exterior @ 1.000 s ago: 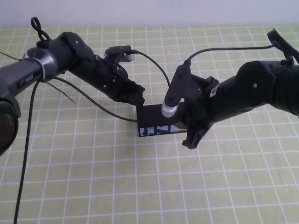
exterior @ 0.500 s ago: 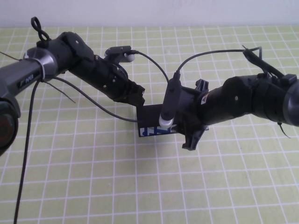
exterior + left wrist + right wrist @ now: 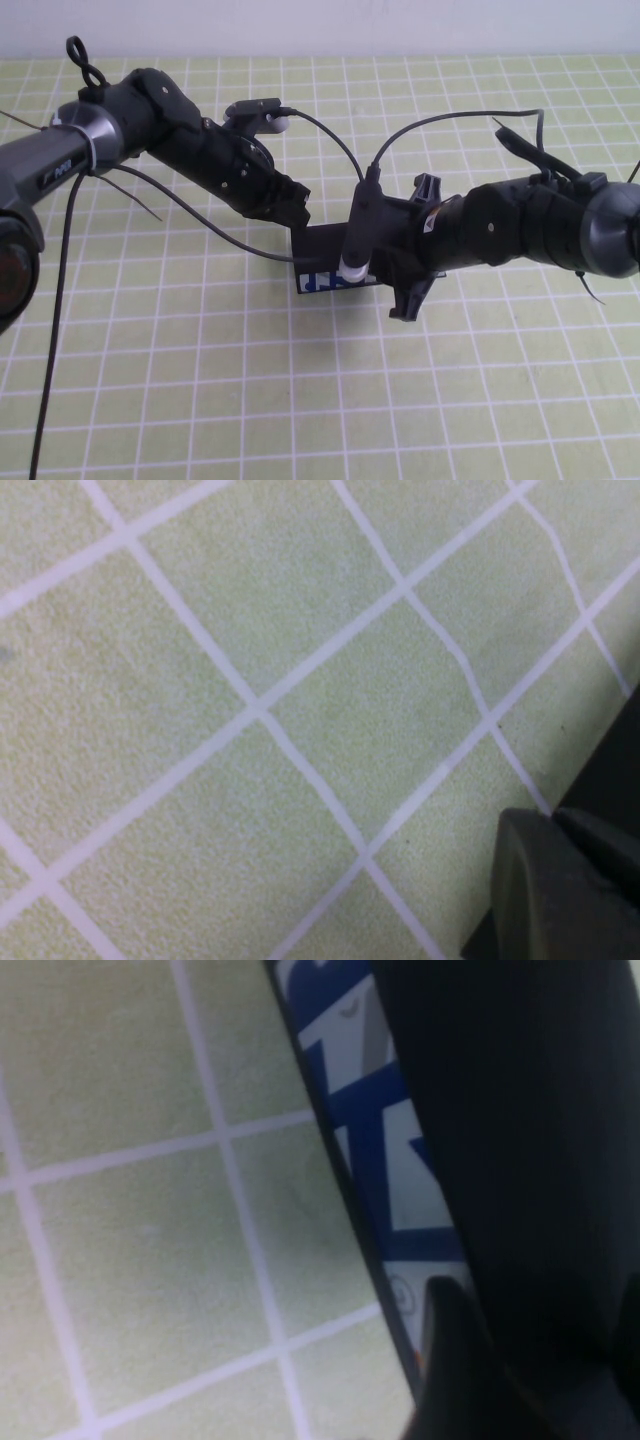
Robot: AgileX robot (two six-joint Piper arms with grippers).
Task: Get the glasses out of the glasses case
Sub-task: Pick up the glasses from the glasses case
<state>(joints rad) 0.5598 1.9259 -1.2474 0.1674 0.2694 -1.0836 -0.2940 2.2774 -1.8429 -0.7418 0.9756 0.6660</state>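
The glasses case (image 3: pixel 330 262) is a black box lying mid-table, its white side with blue print facing me. The glasses are hidden. My left gripper (image 3: pixel 292 212) is down at the case's left end, touching or just above it. My right gripper (image 3: pixel 408 262) straddles the case's right end, and its wrist camera covers part of the lid. In the right wrist view one finger (image 3: pixel 455 1360) lies against the printed side (image 3: pixel 395 1160), with the dark lid filling the space beside it.
A green mat with a white grid (image 3: pixel 200 380) covers the table. Black cables (image 3: pixel 200 215) hang from both arms over the mat near the case. A pale wall (image 3: pixel 320 25) runs along the far edge.
My right arm has turned at the wrist and stretched lower and flatter over the case's right end, and its wrist camera has shifted left. The left arm and the case have not moved.
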